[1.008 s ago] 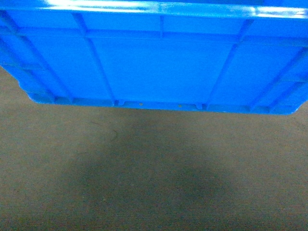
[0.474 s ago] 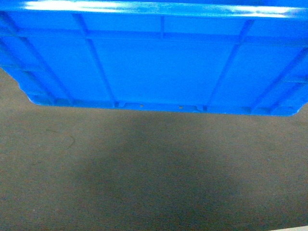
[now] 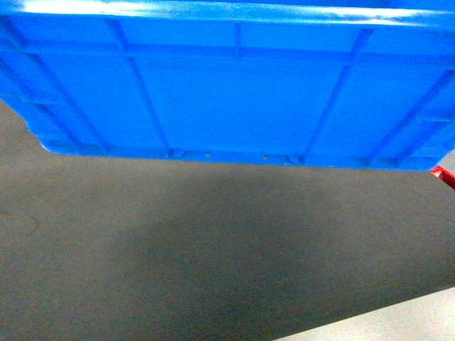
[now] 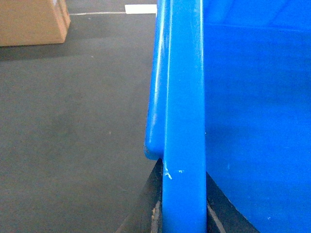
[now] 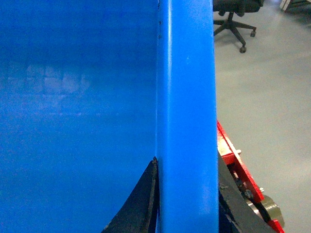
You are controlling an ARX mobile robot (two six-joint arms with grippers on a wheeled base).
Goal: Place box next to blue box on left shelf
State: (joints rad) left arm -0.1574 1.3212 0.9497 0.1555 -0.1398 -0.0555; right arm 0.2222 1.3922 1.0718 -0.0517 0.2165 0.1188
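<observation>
Clamped on opposite side rims, the left claw (image 4: 183,216) and the right claw (image 5: 187,204) each pinch the thick edge of the blue crate (image 3: 234,85), dark fingers (image 4: 146,204) pressed against both faces of the wall. Holding both ends likely keeps the wide crate level and clear of the floor as it is carried; it fills the top of the head view, near wall facing the camera. Below lies dark grey carpet (image 3: 178,249), meeting pale floor (image 3: 398,320) at near right. A red frame (image 5: 233,160) sits just right of the crate, a cardboard box (image 4: 31,22) far left, an office chair (image 5: 235,19) beyond. No shelf is in view.
</observation>
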